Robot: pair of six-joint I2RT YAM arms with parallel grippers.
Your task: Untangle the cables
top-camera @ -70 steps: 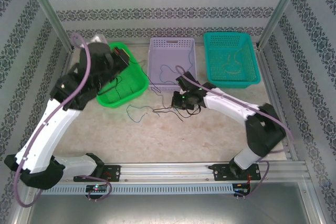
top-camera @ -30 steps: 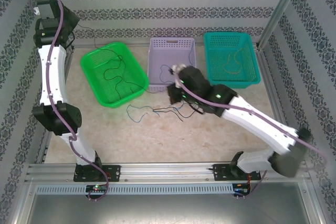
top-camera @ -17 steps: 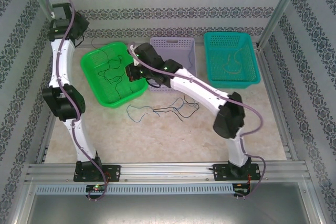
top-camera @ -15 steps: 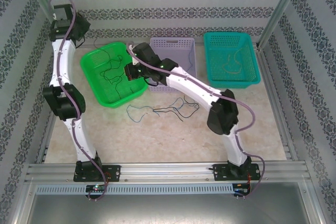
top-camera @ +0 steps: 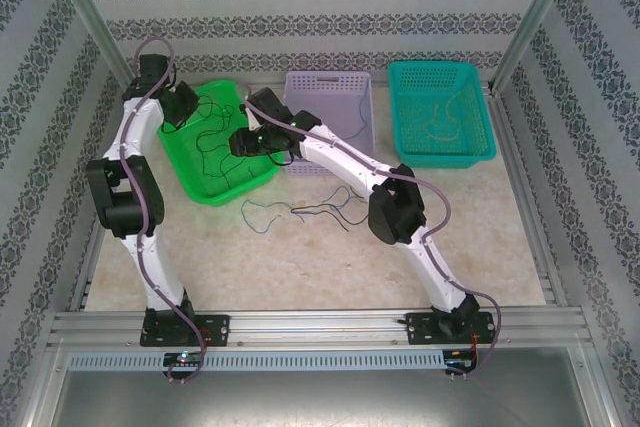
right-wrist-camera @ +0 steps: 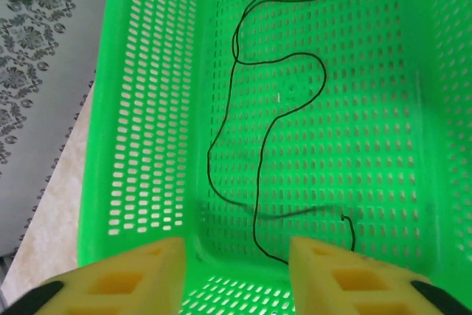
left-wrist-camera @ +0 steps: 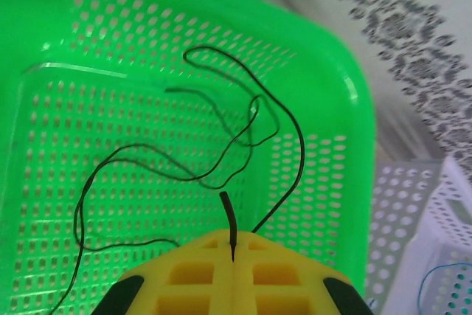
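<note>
A dark green-black cable (left-wrist-camera: 303, 154) lies looped inside the green basket (top-camera: 262, 160). My left gripper (left-wrist-camera: 233, 245) is shut on one end of it, and a short stub sticks out past the yellow fingertips. It hangs over the basket's far left corner (top-camera: 188, 110). My right gripper (right-wrist-camera: 236, 271) is open well above the basket's floor, with the same cable (right-wrist-camera: 255, 215) running between and beyond its fingers, which do not pinch it. It reaches in from the basket's right side (top-camera: 243, 142). A blue cable (top-camera: 258, 215) and another dark cable (top-camera: 325, 209) lie tangled on the table.
A purple basket (top-camera: 328, 82) stands behind the right arm. A teal basket (top-camera: 475, 117) at the back right holds a tan cable (top-camera: 440, 125). Metal posts and patterned walls enclose the table. The green basket's walls (right-wrist-camera: 140, 108) stand below my right gripper.
The right arm swung from the table tangle to the green basket and its jaws opened there. The left arm came down from high at the back left to the basket, still shut on the cable.
</note>
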